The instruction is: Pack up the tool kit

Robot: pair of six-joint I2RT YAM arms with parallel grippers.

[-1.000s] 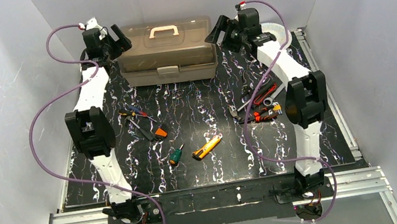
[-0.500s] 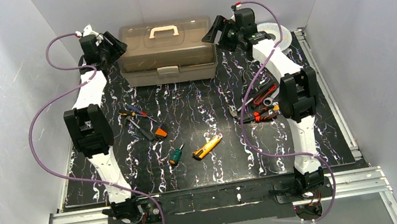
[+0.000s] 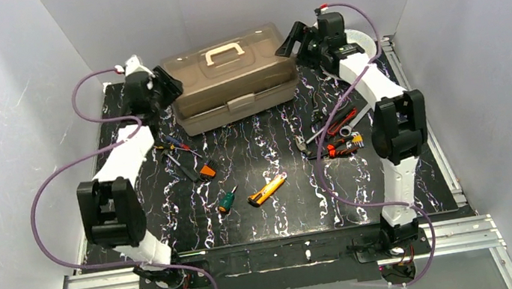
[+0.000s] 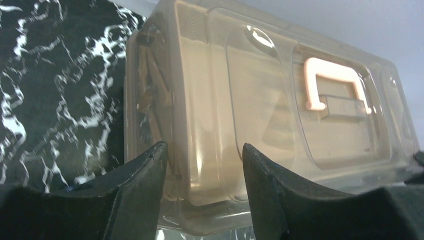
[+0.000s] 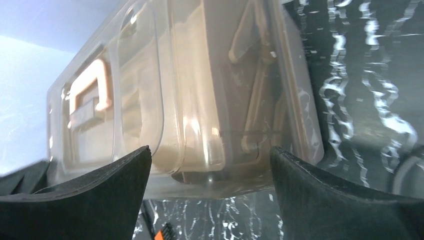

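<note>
left gripper (image 4: 204,146): fingers part-way apart, straddling toolbox (image 4: 260,115) end edge; cannot tell if clamped | right gripper (image 5: 210,148): fingers wide apart; toolbox's other end just ahead

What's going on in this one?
Both arms are at the large beige plastic toolbox with the translucent brown lid, one per end. The left gripper straddles its left end; the right gripper stands open at the other. The box is closed, with the yellow knife and screwdrivers loose on the black table.
</note>
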